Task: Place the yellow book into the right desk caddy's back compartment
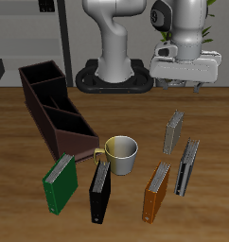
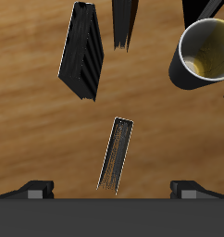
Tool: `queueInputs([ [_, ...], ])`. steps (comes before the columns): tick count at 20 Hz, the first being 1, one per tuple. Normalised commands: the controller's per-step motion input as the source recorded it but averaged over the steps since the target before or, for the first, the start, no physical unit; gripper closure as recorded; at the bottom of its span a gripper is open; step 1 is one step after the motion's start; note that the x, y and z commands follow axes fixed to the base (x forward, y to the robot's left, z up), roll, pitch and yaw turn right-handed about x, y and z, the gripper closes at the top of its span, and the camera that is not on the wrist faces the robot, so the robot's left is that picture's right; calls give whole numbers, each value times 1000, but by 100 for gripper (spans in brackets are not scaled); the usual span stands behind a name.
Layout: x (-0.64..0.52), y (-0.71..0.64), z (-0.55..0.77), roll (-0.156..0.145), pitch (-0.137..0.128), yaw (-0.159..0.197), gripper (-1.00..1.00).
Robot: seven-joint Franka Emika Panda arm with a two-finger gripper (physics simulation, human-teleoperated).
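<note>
The yellow book [image 1: 173,132] stands upright on the table behind the dark grey book [image 1: 187,167]. In the wrist view it shows edge-on as a slim strip [image 2: 115,155]. The right desk caddy [image 1: 52,112] is a long maroon-brown box lying far from the book on the other side of the table. Its back compartment [image 1: 41,77] is the tall-walled end nearest the robot's base. My gripper [image 1: 183,83] hangs high above the table, behind the yellow book. It is open and empty, and its fingers [image 2: 35,190] show spread wide in the wrist view.
A tan mug [image 1: 121,154] stands between the caddy and the books, and also shows in the wrist view [image 2: 202,51]. An orange book [image 1: 157,192], a black book [image 1: 100,189] and a green book [image 1: 60,181] stand near the front edge. The dark grey book [image 2: 83,51] is close to the yellow one.
</note>
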Motion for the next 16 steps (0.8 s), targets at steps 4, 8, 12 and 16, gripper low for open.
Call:
queueInputs([
  [4,91,26,-203,-5,31,-1,-100],
  [8,111,-59,-269,-3,42,-36,-100],
  [12,55,-121,-221,-15,23,-32,-100],
  [16,-7,14,-224,1,-6,-5,-100],
])
